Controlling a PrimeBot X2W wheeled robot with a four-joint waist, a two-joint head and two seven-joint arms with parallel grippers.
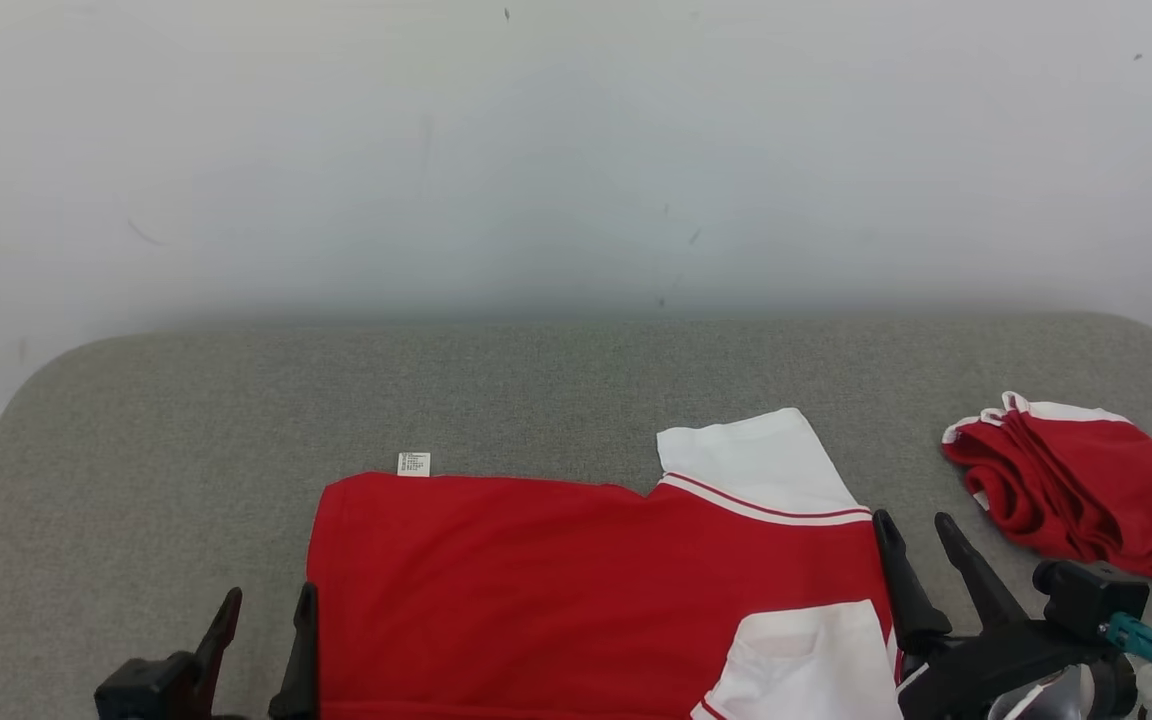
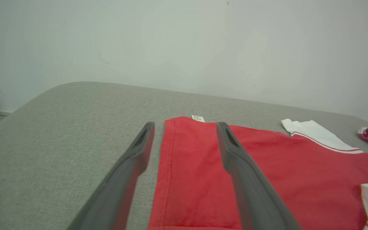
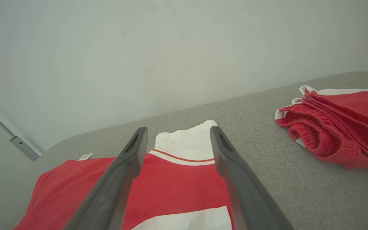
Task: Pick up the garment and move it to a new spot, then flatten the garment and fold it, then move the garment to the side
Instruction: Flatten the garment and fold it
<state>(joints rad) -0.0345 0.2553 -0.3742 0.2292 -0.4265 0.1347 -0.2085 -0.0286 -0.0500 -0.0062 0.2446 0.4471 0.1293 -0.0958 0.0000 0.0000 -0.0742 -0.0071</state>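
A red garment with white sleeves lies flat on the grey padded table, reaching the near edge of the head view. One white sleeve sticks out at its far right, another lies on its near right corner. A small white label pokes out at the far left corner. My left gripper stands open at the garment's left hem, holding nothing. Beside the garment's right edge, my right gripper is open and empty as well.
A second red and white garment lies bunched at the table's right edge. A pale wall rises just behind the table. Bare grey table surface stretches to the left and behind the flat garment.
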